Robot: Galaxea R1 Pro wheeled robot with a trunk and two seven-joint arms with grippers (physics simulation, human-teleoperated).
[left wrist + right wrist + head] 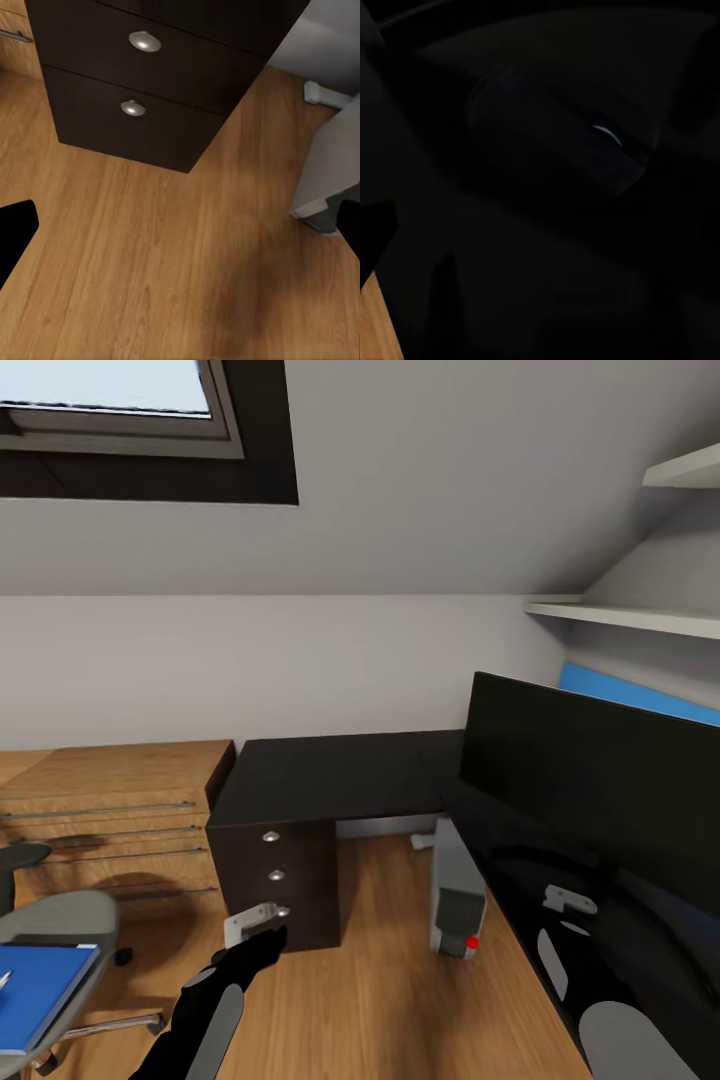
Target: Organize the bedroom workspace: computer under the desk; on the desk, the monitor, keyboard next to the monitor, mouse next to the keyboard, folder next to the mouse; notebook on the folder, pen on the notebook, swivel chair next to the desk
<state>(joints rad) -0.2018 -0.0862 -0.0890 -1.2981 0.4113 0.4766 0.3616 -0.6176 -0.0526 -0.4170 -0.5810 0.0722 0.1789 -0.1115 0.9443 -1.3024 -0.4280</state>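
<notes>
On the desk (340, 775), one monitor (600, 780); below, one computer (458, 900), three drawer knobs (276, 875); left gripper (262, 930) spread wide, right gripper's state unreadable.

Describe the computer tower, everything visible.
The computer is a light grey boxy tower with a darker grey front panel and a small red mark low on that panel. It stands upright on the wooden floor, under the glossy black desk, right of the drawer unit. The desk edge and monitor hide its far side. Nothing grips it.
</notes>
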